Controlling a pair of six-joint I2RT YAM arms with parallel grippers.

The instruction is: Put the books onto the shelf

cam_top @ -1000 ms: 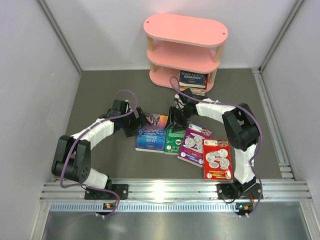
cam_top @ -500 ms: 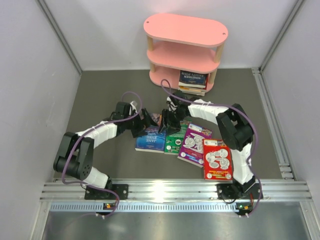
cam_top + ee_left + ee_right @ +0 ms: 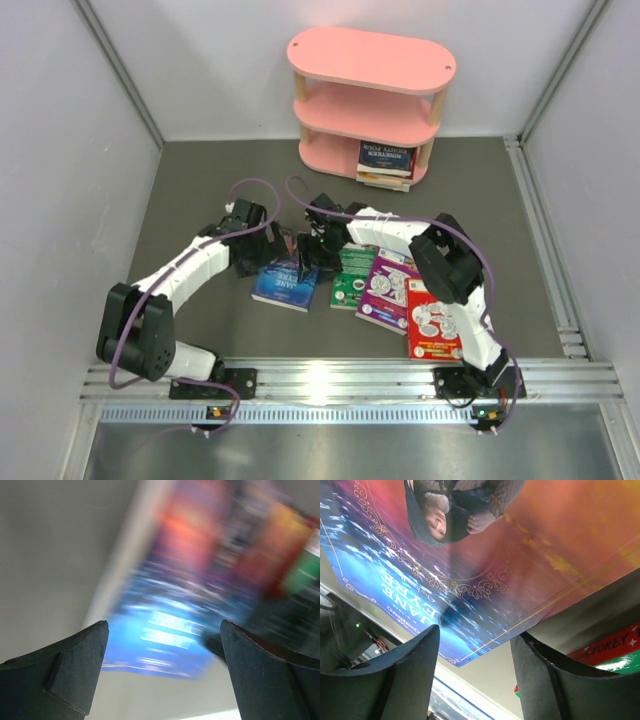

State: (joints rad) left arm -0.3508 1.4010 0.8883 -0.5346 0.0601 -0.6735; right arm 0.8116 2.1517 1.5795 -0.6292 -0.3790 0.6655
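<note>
Blue Jane Eyre paperback [image 3: 285,283] lies on the grey table [image 3: 200,190], well apart from the pink shelf [image 3: 370,95], and with our left gripper [image 3: 162,630] spread wide and our right gripper [image 3: 475,635] parted empty beside it, we risk shoving it onto the green book [image 3: 352,278] instead of gripping it.

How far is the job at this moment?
Done: some books lie on the shelf, bottom tier. In hand: the left gripper and right gripper, both open, are at the blue book. Left: it, the green book, purple book and red book, all on the table.
</note>
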